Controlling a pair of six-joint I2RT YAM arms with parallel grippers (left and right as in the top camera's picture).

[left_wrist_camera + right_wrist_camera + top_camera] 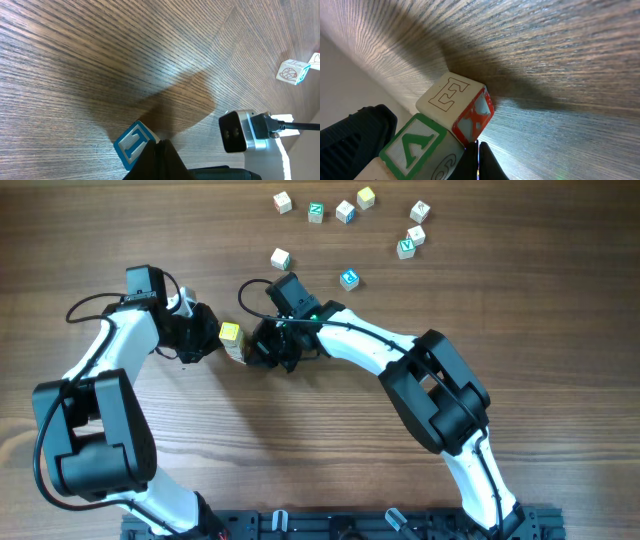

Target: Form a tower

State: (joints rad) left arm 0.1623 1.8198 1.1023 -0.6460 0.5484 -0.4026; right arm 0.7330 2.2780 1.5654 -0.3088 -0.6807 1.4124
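Note:
The tower (229,332) stands mid-table, its pale yellow cube topmost in the overhead view. My left gripper (211,340) is shut against its left side, and my right gripper (249,346) is shut against its right side. In the right wrist view the tower (455,102) shows a white E cube with a red face lying on the wood, and a green A cube (415,145) stacked on it. The shut right gripper (478,148) touches the red face. In the left wrist view the shut left gripper (161,146) rests against a blue-faced cube (131,145). Neither gripper holds anything.
Several loose letter cubes lie at the back of the table, among them a white one (280,258) and a blue one (349,278) nearest the arms. Two loose cubes show in the left wrist view, with the right arm's camera housing (240,131) close by.

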